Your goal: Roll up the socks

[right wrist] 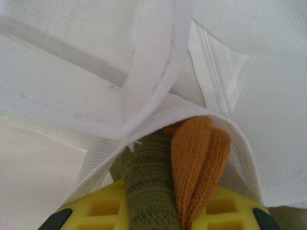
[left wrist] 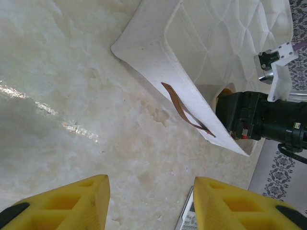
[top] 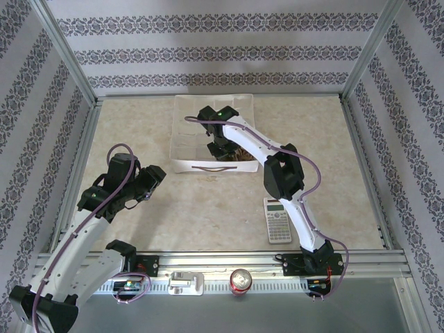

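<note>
One olive sock (right wrist: 144,178) clamped in right gripper (right wrist: 162,207), long axis pointing into bin (right wrist: 154,62); left gripper (left wrist: 149,194) released, well apart.

1. The right gripper (top: 220,148) reaches down into the white fabric bin (top: 182,135). Its fingertips are hidden by its own wrist.
2. A scrap of brown fabric (top: 239,155) beside it is too small to identify.
3. The olive sock (right wrist: 146,187) and its orange part (right wrist: 194,158) are clamped between yellow fingers (right wrist: 93,208). They run off the bottom edge, and the far end is tucked under a fold of the bin.
4. The left gripper (left wrist: 151,203) is spread wide and cut by the bottom edge.
5. The calculator (top: 279,220) keys are too small to read.
</note>
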